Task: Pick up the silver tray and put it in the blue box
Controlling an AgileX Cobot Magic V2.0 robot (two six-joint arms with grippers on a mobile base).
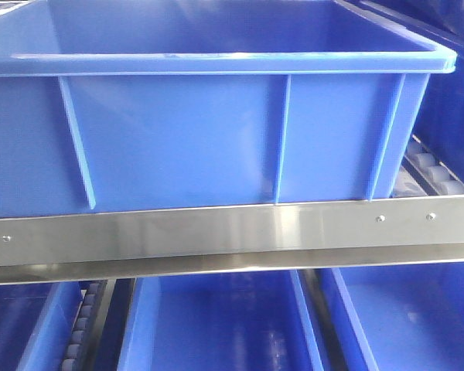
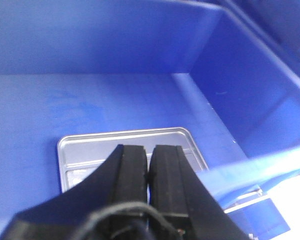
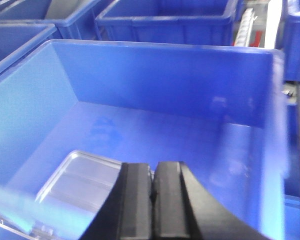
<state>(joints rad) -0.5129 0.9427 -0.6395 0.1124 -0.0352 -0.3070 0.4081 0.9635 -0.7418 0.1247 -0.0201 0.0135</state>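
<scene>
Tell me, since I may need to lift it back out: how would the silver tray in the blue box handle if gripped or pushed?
The silver tray looks like thin shiny metal: probably stiff, light, and slippery. Lying flat on the blue box floor, it should slide rather than tip. Its low rim offers little to grip.

A brushed steel rail [image 1: 232,232] runs across the whole width of the front view, a little below the middle of the frame, with small screw heads [image 1: 380,219] toward its right end and one at far left. Below it sit more blue crates [image 1: 216,325], side by side along the bottom edge. White conveyor rollers [image 1: 433,166] show at right centre. In the right wrist view, further blue bins [image 3: 165,20] line the top of the frame.
</scene>
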